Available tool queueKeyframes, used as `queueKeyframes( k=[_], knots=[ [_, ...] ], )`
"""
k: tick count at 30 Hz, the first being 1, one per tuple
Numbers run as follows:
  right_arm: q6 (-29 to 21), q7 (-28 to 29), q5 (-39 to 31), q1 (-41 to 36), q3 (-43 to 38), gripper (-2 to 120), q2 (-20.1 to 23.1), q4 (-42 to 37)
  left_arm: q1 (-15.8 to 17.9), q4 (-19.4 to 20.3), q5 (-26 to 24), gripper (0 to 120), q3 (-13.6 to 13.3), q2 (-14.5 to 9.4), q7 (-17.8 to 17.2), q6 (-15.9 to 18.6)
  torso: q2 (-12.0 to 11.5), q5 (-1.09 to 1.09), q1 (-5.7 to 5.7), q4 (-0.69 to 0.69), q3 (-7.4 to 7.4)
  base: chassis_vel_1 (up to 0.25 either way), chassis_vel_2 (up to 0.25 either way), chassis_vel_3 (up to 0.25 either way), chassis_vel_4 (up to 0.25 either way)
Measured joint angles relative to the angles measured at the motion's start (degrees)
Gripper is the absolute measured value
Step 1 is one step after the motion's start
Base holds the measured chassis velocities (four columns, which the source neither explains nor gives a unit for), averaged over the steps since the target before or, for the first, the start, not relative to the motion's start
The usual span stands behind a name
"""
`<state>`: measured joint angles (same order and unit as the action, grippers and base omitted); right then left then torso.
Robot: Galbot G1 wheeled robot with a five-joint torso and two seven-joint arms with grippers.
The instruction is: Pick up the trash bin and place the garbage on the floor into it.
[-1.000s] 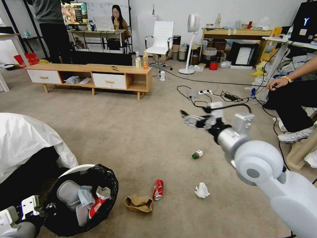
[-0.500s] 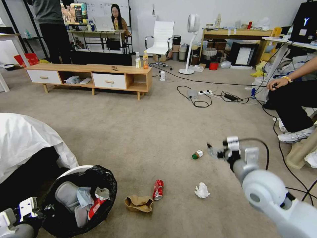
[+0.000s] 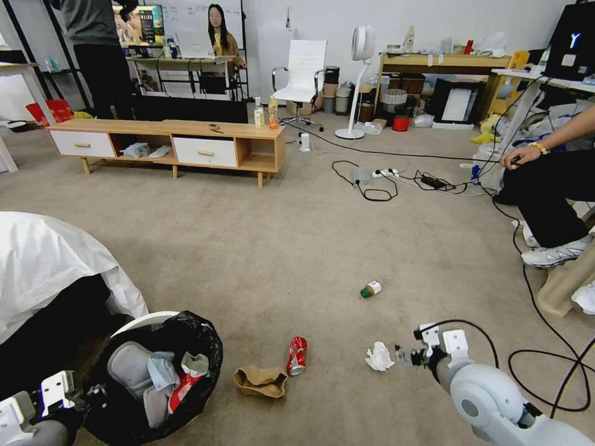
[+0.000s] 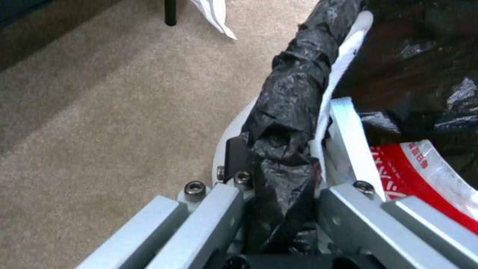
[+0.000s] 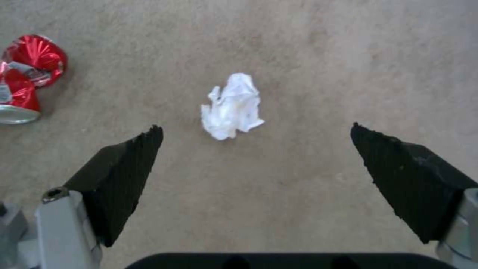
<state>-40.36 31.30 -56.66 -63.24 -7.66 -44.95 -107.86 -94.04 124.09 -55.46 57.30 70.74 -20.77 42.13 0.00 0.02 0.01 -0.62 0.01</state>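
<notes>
The trash bin point(image 3: 204, 347) is white with a black bag, tilted at the lower left of the head view. Inside lie a red wrapper point(image 3: 180, 384) and tissues. My left gripper point(image 3: 87, 393) is shut on the bin's bag-covered rim point(image 4: 294, 89), one finger outside and one inside. On the carpet floor point(image 3: 279, 248) lie torn brown cardboard point(image 3: 261, 381), a red can point(image 3: 297, 355), a crumpled white tissue point(image 3: 379, 357) and a small green-capped bottle point(image 3: 371, 289). My right gripper point(image 3: 406, 356) hangs low and open, just right of the tissue point(image 5: 233, 106), which lies between and beyond its fingertips point(image 5: 149, 138).
A white sheet point(image 3: 49, 260) drapes over something dark beside the bin. A low wooden cabinet point(image 3: 167, 144) stands at the back. Cables point(image 3: 384, 179) run over the carpet, and one loops near my right arm point(image 3: 545, 384). A seated person's legs point(image 3: 545, 198) are at the right.
My right arm has swung down and back from mid-air above the bottle to low above the floor near the tissue. The left gripper and the bin have barely moved.
</notes>
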Motion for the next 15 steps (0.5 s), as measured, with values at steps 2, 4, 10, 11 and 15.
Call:
queueKeyframes(
  k=[2,4,10,11,15],
  knots=[
    [-0.43,-0.43,-0.06,0.74,0.48,97,-0.74,0.99,-0.05,0.0,0.2,1,-0.13,0.24,0.12,0.0,0.0,-0.04,0.0,0.0,0.0,0.0,0.0,0.0,0.0],
    [-0.51,-1.53,0.54,1.94,1.59,97,-2.26,3.2,-0.19,0.0,0.56,1,-0.28,0.64,0.31,0.0,0.0,-0.01,0.0,0.0,0.0,0.0,0.0,0.0,0.0],
    [0.8,-3.59,2.32,3.88,3.03,97,-4.48,7.58,-0.49,0.03,0.99,1,-0.34,1.13,0.49,0.0,0.0,-0.02,0.0,0.0,0.0,0.0,0.0,0.0,0.0],
    [0.8,-3.59,2.32,3.88,3.03,97,-4.48,7.58,-0.49,0.03,0.99,1,-0.34,1.13,0.49,0.0,0.0,-0.02,0.0,0.0,0.0,0.0,0.0,0.0,0.0],
    [1.87,-5.14,3.57,5.75,3.93,97,-5.98,12.75,-0.51,-0.02,1.26,1,-0.35,1.43,0.53,0.0,0.0,-0.02,0.0,-0.01,0.0,0.0,0.0,0.0,0.0]
  ],
)
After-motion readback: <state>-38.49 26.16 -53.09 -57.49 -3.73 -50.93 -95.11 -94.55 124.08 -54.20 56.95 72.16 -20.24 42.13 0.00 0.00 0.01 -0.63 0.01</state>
